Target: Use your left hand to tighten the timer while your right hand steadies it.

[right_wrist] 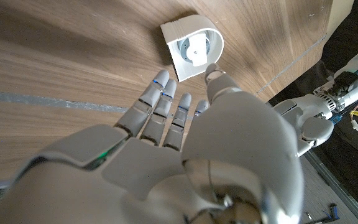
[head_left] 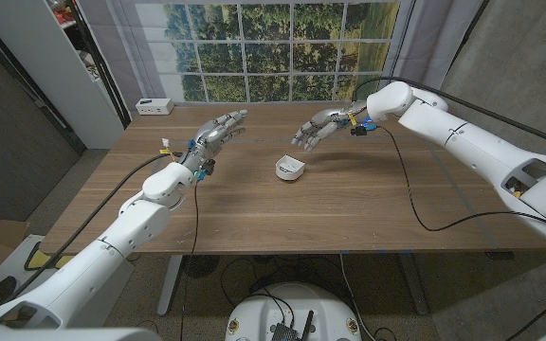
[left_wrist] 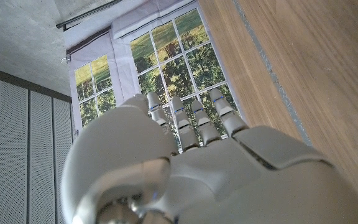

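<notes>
At the far left corner of the broad, wood-grain bench (head_left: pixel 349 213), a small white rectangular box (head_left: pixel 153 106) sits close to the back edge, well apart from everything else. Nearer the middle, the robot's left hand (head_left: pixel 214 134), a grey-metal, jointed hand on a smooth white arm, hangs above the bench with its fingers (left_wrist: pixel 191 118) extended and slightly apart, holding nothing; a black cable loops from its wrist across the boards and over the front edge. Open bench lies between this hand and the small white plastic timer (head_left: pixel 290 169), a rounded housing with one squared side and a round dial face, which rests on the wood about mid-bench, touched by neither hand. In the right wrist view the timer (right_wrist: pixel 192 46) sits just beyond the fingertips (right_wrist: pixel 161 79) of the right hand, its dial facing up from the planks. The right hand (head_left: pixel 322 127) hovers above and slightly behind the timer, palm down, fingers spread and empty, its white arm reaching in from the right side with another black cable trailing over the surface. The bench runs bare toward its right and front edges. Behind the back edge hangs a backdrop printed with a paned window (head_left: pixel 273 47) and green trees.
</notes>
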